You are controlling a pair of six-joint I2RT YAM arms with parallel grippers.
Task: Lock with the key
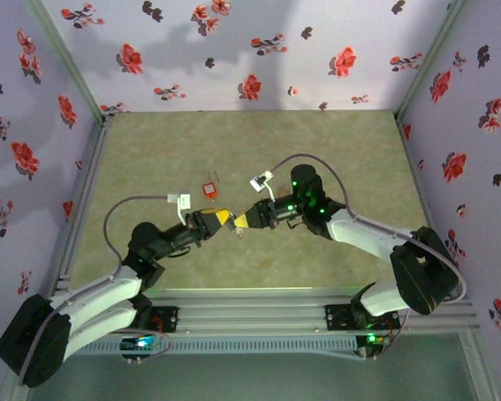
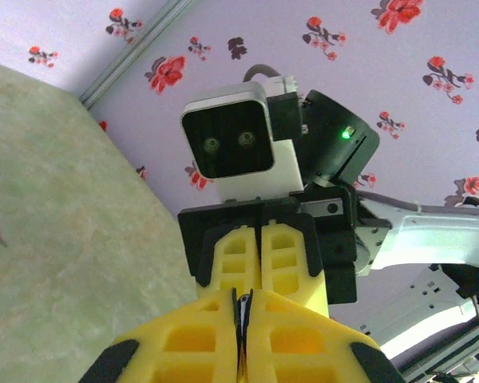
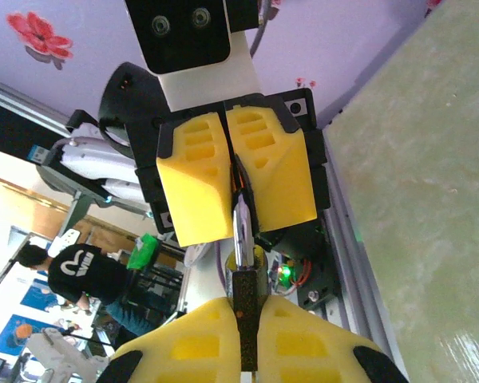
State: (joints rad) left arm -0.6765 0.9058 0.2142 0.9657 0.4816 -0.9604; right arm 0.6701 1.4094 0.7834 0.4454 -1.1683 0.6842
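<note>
Both grippers meet tip to tip over the middle of the table. My right gripper (image 3: pixel 245 302) is shut on the key's head, a dark speckled body with a round brass end facing away. My left gripper (image 3: pixel 239 227) is shut on the silver key (image 3: pixel 242 235), whose dark head is in my right gripper. In the left wrist view the key (image 2: pixel 243 309) shows as a thin silver edge pinched between my left gripper's (image 2: pixel 243 297) yellow fingers, with the right gripper (image 2: pixel 260 275) straight ahead. From above, the left gripper (image 1: pixel 224 220) and right gripper (image 1: pixel 243 222) touch noses.
A small red object (image 1: pixel 210 189) lies on the green mat (image 1: pixel 150 159) just beyond the grippers. Flowered walls (image 1: pixel 259 50) close in the back and both sides. A metal rail (image 1: pixel 259 296) runs along the near edge.
</note>
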